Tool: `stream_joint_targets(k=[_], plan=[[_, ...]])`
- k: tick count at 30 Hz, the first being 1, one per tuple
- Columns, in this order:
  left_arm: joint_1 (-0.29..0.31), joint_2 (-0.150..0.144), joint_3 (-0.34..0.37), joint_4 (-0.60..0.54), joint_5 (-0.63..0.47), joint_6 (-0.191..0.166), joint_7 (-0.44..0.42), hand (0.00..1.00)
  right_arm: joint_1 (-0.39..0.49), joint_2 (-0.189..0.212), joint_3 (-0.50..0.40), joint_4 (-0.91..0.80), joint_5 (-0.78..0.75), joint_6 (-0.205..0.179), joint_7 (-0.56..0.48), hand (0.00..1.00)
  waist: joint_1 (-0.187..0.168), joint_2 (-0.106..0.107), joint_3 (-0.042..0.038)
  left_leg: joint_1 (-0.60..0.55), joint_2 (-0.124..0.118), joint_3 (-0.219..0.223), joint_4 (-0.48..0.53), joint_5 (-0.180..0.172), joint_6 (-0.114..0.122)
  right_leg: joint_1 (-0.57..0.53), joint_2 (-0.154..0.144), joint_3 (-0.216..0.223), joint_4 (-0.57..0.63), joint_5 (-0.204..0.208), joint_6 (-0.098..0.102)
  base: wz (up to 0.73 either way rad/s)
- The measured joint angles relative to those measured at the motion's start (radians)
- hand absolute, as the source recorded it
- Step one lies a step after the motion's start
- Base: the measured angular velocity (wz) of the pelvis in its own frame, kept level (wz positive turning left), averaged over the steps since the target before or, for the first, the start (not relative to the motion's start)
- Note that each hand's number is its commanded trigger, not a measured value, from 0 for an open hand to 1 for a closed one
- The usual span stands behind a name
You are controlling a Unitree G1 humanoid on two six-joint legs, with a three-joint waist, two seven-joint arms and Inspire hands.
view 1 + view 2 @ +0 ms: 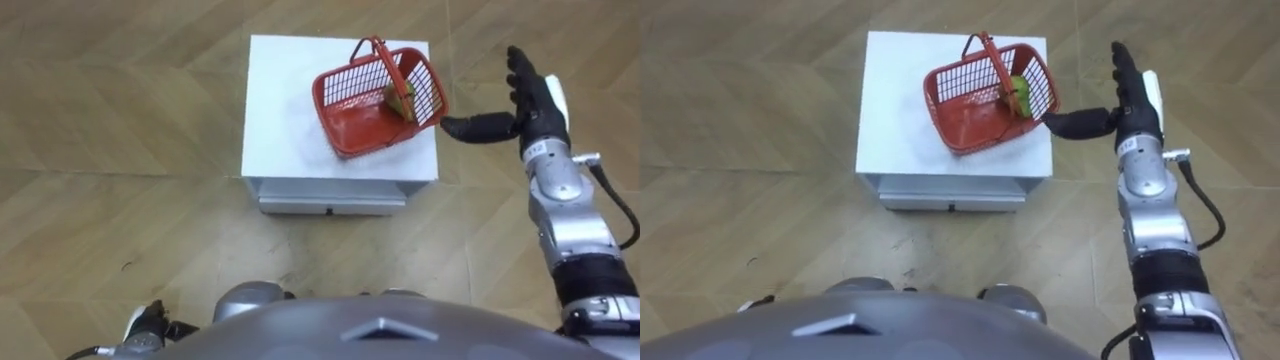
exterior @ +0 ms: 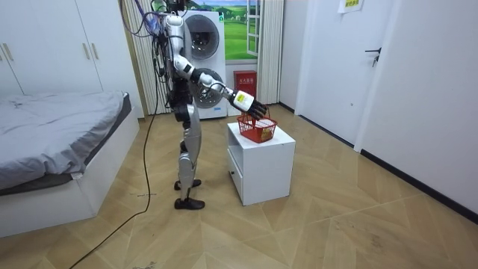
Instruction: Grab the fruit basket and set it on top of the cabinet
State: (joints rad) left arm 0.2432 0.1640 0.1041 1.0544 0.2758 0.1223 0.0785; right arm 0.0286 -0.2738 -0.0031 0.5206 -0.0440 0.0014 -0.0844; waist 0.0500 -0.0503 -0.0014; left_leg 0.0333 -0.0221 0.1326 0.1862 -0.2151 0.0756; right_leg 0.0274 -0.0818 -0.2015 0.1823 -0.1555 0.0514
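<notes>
A red plastic fruit basket [image 1: 375,100] [image 1: 985,92] [image 2: 257,128] stands on the right half of a small white cabinet [image 1: 285,130] [image 1: 905,110], its handle raised, with a yellow-green fruit [image 1: 402,97] [image 1: 1019,96] inside against the right wall. My right hand [image 1: 527,100] [image 1: 1128,95] hovers just right of the basket, open, fingers straight and the thumb pointing at the basket's right rim, close to it but apart. My left hand [image 1: 148,325] hangs low at my side. In the room view I stand upright at the cabinet with the right arm stretched over it.
The white cabinet [image 2: 261,161] has a drawer front facing me. Herringbone wood floor lies all around. A bed [image 2: 52,142] is at the room view's left, a washing machine [image 2: 205,63] behind me, and a door [image 2: 385,67] to the right.
</notes>
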Motion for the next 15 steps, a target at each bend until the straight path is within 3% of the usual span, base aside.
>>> stream_joint_targets(k=[4, 10, 15], plan=[[0.017, -0.001, 0.003, -0.060, 0.000, -0.003, 0.020, 0.00, 0.038, 0.029, -0.017, 0.122, -0.004, -0.003, -0.006, 0.00, -0.023, 0.000, -0.0003, 0.022, 0.000, -0.001, -0.006, -0.001, -0.001, 0.027, 0.002, 0.003, -0.015, 0.001, 0.001, 0.01], [0.024, -0.011, 0.012, -0.061, 0.001, -0.039, 0.073, 0.00, 0.092, 0.066, -0.044, 0.378, -0.004, -0.018, -0.010, 0.00, -0.034, 0.004, -0.0001, 0.047, -0.001, 0.001, -0.024, -0.001, -0.001, 0.048, 0.004, 0.007, -0.018, 0.000, 0.002, -0.02], [0.026, -0.025, 0.013, -0.055, 0.003, -0.042, 0.081, 0.00, 0.112, 0.090, -0.063, 0.514, 0.001, -0.027, -0.011, 0.00, -0.047, 0.016, 0.0001, 0.052, 0.000, 0.005, -0.024, -0.002, -0.003, 0.058, 0.007, 0.008, -0.032, 0.002, 0.003, -0.01]])
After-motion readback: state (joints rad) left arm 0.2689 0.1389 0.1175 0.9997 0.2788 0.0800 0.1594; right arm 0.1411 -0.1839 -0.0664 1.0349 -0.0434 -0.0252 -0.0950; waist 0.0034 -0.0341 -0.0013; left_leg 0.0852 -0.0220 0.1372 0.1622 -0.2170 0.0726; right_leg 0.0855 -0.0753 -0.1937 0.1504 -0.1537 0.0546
